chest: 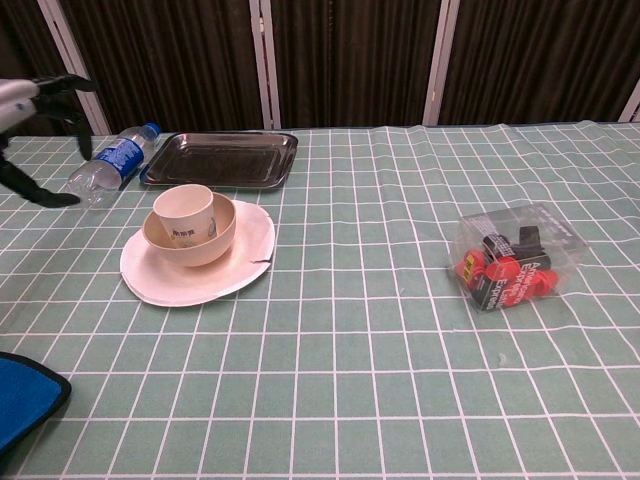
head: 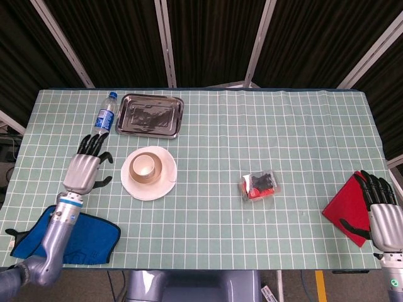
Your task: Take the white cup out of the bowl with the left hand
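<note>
The white cup [head: 144, 165] [chest: 184, 213] stands upright inside a beige bowl [head: 157, 170] [chest: 222, 235], which sits on a white plate [head: 146, 189] [chest: 190, 280] at the table's left middle. My left hand [head: 87, 167] [chest: 35, 120] is raised just left of the plate, empty, its fingers spread and pointing toward the far edge, about a hand's width from the cup. My right hand [head: 384, 211] hovers at the right edge beside a red cloth, fingers extended and holding nothing; the chest view does not show it.
A water bottle [head: 104, 119] [chest: 112, 162] lies beyond my left hand, beside a metal tray [head: 151, 116] [chest: 222, 159]. A blue cloth [head: 75, 236] [chest: 20, 400] lies at the near left, a red cloth [head: 349, 204] at the right edge, and a clear box of small items [head: 259, 185] [chest: 515, 257] right of centre.
</note>
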Controlling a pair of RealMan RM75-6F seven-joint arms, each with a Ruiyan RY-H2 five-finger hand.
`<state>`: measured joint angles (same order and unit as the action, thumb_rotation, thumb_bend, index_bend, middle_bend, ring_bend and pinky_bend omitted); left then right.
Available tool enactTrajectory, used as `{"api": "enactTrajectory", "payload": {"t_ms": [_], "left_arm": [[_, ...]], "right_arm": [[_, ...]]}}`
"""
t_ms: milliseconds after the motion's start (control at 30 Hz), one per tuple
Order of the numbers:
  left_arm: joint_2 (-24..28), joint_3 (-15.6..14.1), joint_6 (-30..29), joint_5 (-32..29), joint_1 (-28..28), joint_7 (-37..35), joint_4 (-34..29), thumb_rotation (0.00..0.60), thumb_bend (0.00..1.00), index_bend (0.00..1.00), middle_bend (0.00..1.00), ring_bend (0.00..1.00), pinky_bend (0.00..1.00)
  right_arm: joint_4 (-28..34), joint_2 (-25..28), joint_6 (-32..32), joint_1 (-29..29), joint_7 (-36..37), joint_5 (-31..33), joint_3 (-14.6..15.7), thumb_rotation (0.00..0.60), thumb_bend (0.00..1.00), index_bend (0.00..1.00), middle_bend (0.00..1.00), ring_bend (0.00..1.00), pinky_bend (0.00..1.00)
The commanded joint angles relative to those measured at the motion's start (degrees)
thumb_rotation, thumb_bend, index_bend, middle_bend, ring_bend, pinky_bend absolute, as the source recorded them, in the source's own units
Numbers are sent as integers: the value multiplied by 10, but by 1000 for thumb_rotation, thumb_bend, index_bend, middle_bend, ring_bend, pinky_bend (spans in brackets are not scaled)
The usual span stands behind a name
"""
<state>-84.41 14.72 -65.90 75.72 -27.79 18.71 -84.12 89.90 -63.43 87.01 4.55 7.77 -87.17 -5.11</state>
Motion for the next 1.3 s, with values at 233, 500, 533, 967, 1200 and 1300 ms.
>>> {"api": "enactTrajectory", "payload": {"t_ms": [233, 500, 533, 967, 1200, 1300], "left_arm": [[-51, 5, 60, -58, -63, 75, 12, 600, 211, 479, 0, 0, 0], [-74, -2, 54, -77, -75, 103, 17, 600, 217, 482, 0, 0, 0], [-77, -2, 54, -81, -78, 106, 20, 600, 216, 483, 0, 0, 0], [-116, -1, 65, -107, -108, 118, 69, 600, 326, 544, 0, 0, 0], [-120, -7, 65, -125, -115, 131, 80, 600, 402, 546, 0, 0, 0], [-115, -8, 62, -128, -113, 127, 74, 600, 478, 552, 0, 0, 0]], "right_arm": [[-1, 10, -2, 0, 25, 6, -4, 600, 48, 10, 0, 0, 0], [0, 16, 0, -2, 41, 5, -4, 600, 49, 11, 0, 0, 0], [1, 17, 1, -2, 43, 4, -4, 600, 49, 11, 0, 0, 0], [1, 21, 1, -3, 55, 3, -4, 600, 48, 11, 0, 0, 0], [2, 23, 4, -4, 59, 1, -3, 600, 49, 12, 0, 0, 0], [3, 23, 5, -4, 59, -1, -3, 600, 48, 13, 0, 0, 0]]}}
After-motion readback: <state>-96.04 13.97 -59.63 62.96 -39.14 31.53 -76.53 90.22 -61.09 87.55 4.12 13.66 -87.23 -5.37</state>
